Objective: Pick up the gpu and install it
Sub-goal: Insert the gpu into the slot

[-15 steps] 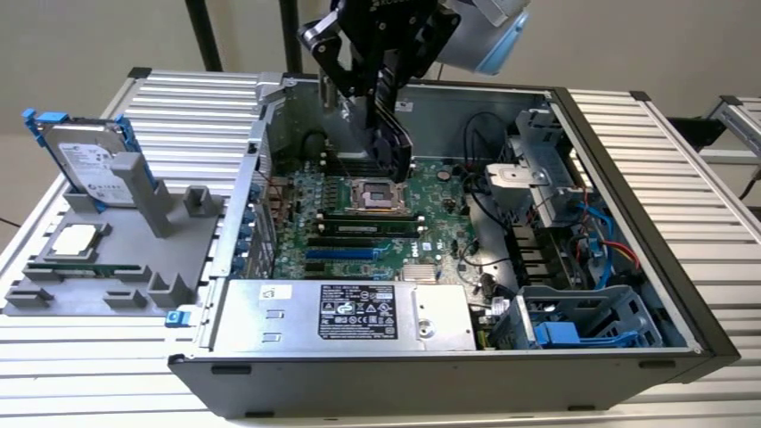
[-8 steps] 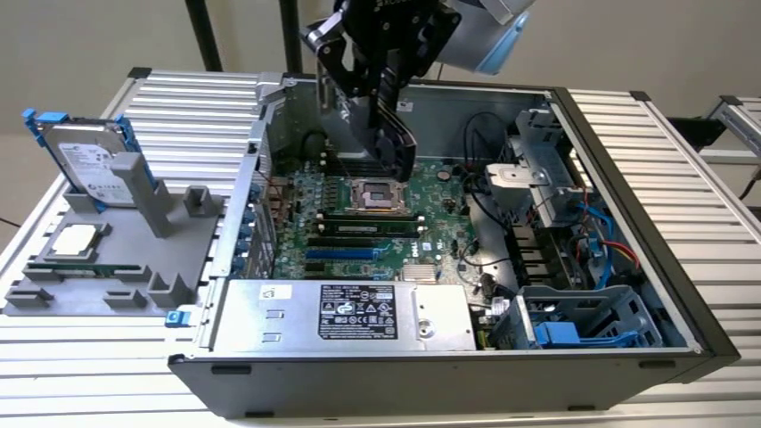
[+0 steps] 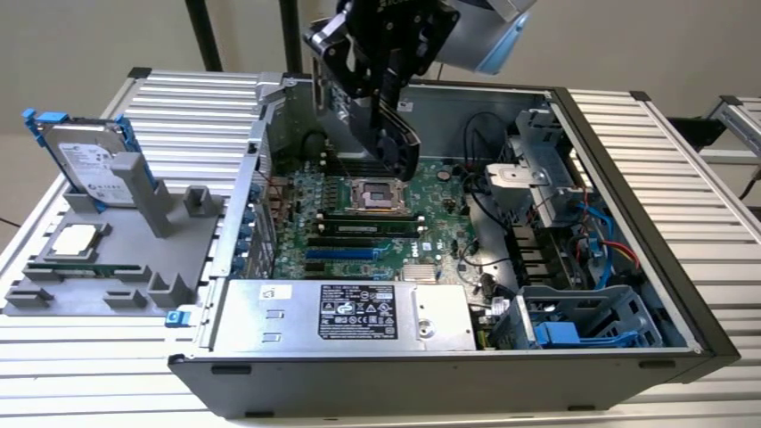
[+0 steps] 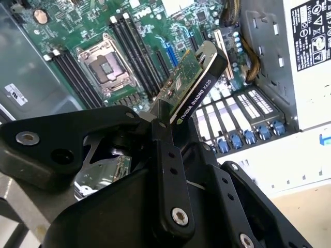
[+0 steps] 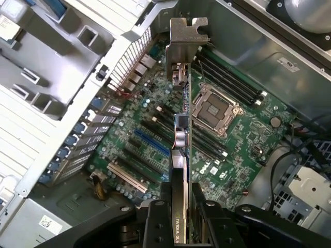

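We find the gripper [image 5: 179, 202] pinching the graphics card [image 5: 182, 135] above the motherboard [image 5: 248, 135]; we advise keeping it square to the slots [image 5: 152, 142].

I get soft, even light in the exterior view. The ribbed table [image 3: 648, 169] reads bright and pale right out to its edges, with no hard shadows, while the open computer case [image 3: 416, 379] is dimmer inside. In both wrist views the motherboard [image 4: 103, 57] [image 5: 243, 139] is evenly lit. The gpu [image 5: 189, 36] shows mild glare on its metal bracket, and the black links of the gripper [image 5: 181, 206] blur close to the lens.
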